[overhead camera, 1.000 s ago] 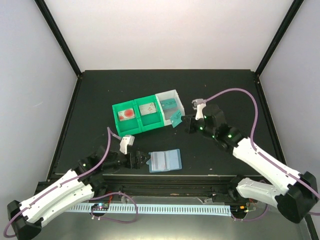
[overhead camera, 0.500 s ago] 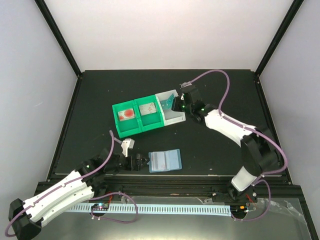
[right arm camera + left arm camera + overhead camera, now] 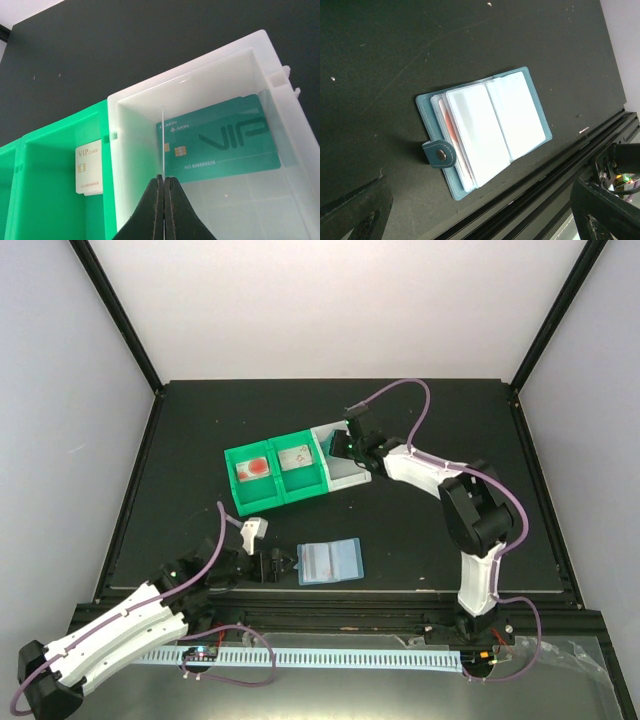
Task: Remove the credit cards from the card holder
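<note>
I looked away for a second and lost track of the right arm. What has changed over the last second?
The right gripper, shut on a thin card seen edge-on, swung from the table just right of the white bin up and left until it hung over that bin. It has not let go. The open left gripper, the card holder and the green bins stayed where they were.

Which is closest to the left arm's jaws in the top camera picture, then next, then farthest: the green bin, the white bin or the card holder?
1. The card holder: just to their right, at the table's near edge.
2. The green bin: farther back, mid-table.
3. The white bin: farthest, back and to the right, against the green bin's right end.
</note>
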Tool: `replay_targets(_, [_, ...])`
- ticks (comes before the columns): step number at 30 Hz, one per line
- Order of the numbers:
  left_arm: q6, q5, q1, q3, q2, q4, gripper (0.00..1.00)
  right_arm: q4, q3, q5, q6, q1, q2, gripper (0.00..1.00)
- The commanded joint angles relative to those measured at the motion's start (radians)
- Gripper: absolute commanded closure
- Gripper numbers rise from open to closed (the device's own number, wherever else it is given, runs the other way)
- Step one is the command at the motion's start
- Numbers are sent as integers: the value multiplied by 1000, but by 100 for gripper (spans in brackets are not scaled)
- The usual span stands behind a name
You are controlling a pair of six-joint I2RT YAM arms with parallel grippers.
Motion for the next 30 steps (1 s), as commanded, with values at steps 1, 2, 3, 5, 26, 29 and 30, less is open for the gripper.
replay_targets(1, [25,-8,0,31,-20,-12,1,14,60,1,30,-14,50,99])
replay_targets(2, [26,-8,0,32,-19,-11,1,11,69,0,38,-16,59,99])
replay_targets(3, [28,-7,0,33,-19,-12,1,10,76,-3,46,-17,67,98])
replay_targets(5, [29,-4,-1,35,-13,-11,1,6,92,-3,50,-19,80,93])
replay_targets(26, [11,-37,0,45,8,-34,1,-157,109,-3,-14,-43,-37,60])
replay_targets(29, [9,-32,0,46,26,-23,1,-155,64,-43,-41,-43,-105,59])
replay_targets(30, [10,-25,0,44,31,-12,1,-158,49,-61,-46,-43,-128,59])
